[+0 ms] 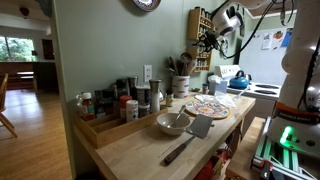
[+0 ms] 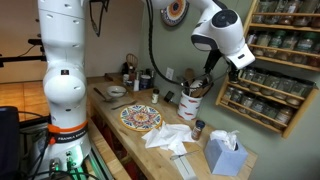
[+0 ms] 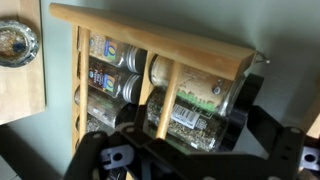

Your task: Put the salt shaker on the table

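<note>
In the wrist view my gripper (image 3: 185, 120) is open in front of a wooden wall rack (image 3: 150, 35) full of jars. Its dark fingers (image 3: 240, 122) stand on either side of one clear jar with a barcode label, which I take to be the salt shaker; it still lies in the rack. Whether the pads touch it I cannot tell. Both exterior views show the gripper (image 1: 210, 42) (image 2: 208, 78) raised at the rack (image 1: 201, 30) (image 2: 275, 70), well above the wooden table (image 1: 130, 152) (image 2: 104, 106).
On the table are a bowl with a spoon (image 1: 172, 123), a spatula (image 1: 190, 138), a patterned plate (image 2: 141, 117), a utensil crock (image 2: 189, 103), a white cloth (image 2: 168, 137) and a tissue box (image 2: 227, 155). Jars (image 1: 125, 100) line the back ledge. A blue kettle (image 1: 240, 78) sits on the stove.
</note>
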